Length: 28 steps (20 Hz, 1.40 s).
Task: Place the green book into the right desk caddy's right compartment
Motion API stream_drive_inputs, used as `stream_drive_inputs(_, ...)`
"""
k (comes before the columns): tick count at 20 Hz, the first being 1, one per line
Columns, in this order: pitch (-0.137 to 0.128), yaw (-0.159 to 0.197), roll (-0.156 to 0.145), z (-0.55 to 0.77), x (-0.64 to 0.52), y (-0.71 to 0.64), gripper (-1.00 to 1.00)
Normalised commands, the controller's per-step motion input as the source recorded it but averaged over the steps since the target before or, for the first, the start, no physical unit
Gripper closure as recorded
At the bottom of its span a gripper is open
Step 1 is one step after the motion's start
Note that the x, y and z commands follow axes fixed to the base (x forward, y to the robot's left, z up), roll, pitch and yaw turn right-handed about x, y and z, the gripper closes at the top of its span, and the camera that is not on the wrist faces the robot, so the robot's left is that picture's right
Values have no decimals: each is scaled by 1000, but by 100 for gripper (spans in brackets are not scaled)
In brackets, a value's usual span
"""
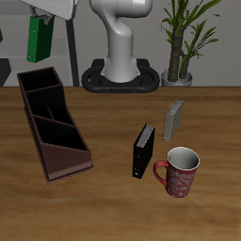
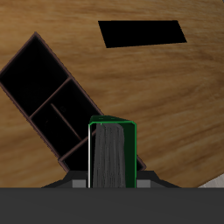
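My gripper [image 1: 40, 21] is shut on the green book [image 1: 40, 40] and holds it upright, high in the air at the back of the table. The right desk caddy [image 1: 53, 124], a long maroon-brown box with inner dividers, stands on the table below and nearer the front edge than the book. Its compartments look empty. In the wrist view the green book [image 2: 114, 156] shows end-on with pale page edges between my gripper's [image 2: 112, 178] fingers. There the caddy [image 2: 48, 92] lies just beyond the book, with its open compartments facing the camera.
A black book [image 1: 143, 150] and a grey book [image 1: 174, 120] stand upright near the table's middle. A red patterned mug [image 1: 179, 170] sits in front of them. The robot base [image 1: 122, 71] and a potted plant [image 1: 184, 42] are at the back. A flat black patch [image 2: 144, 33] shows in the wrist view.
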Motion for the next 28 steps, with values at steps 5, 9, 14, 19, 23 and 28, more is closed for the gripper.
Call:
stream_drive_inputs(5,18,18,35,-269,-208,105,100)
stream_drive_inputs(9,-29,1,-25,-137,-182,-54,100)
stream_drive_inputs(14,-1,-10,-17,-119,-91,-79,100)
stream_drive_inputs(19,-16,-8,-8,-121,-45,-72,100)
stream_drive_inputs(23,-6,13,19,-184,35,-33,100)
stream_drive_inputs(28,3,-1,-13,-213,102,-51,100)
